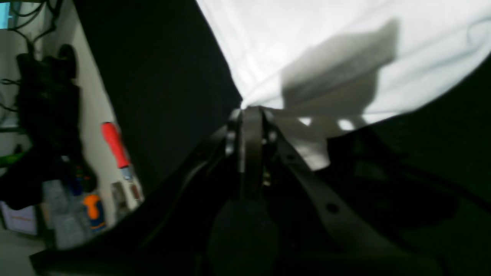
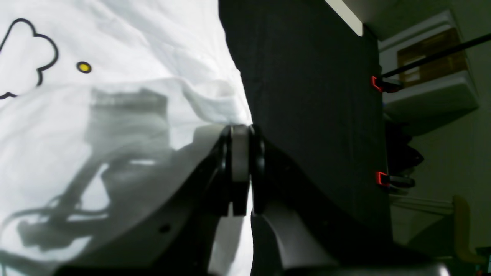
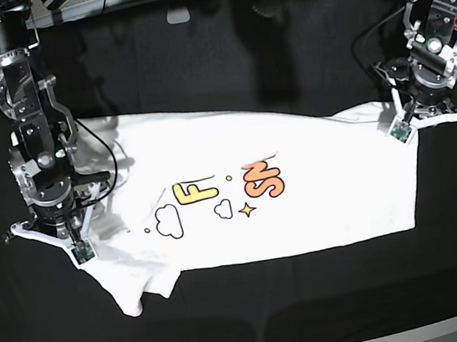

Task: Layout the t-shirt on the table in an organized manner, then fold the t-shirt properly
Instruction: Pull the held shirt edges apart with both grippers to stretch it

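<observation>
Left wrist view: left gripper (image 1: 251,111) jaws pinched tight on the t-shirt (image 1: 345,57) edge; black table (image 1: 165,76) beneath, a red-handled tool (image 1: 115,145) beyond its edge.

Right wrist view: right gripper (image 2: 241,132) jaws clamped on the shirt's edge; red clips (image 2: 378,83) on the table's rim.

Base view: shirt spread print-up mid-table, a flap sticking out at the near-left corner. No containers visible.

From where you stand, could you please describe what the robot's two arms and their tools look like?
Both arms are black and silver, built of chunky jointed blocks with loose black cables alongside. The left arm shows a green light and red wiring near its top; the right arm also shows a green light. Each tool, left tool and right tool, has slim dark fingers.
</observation>
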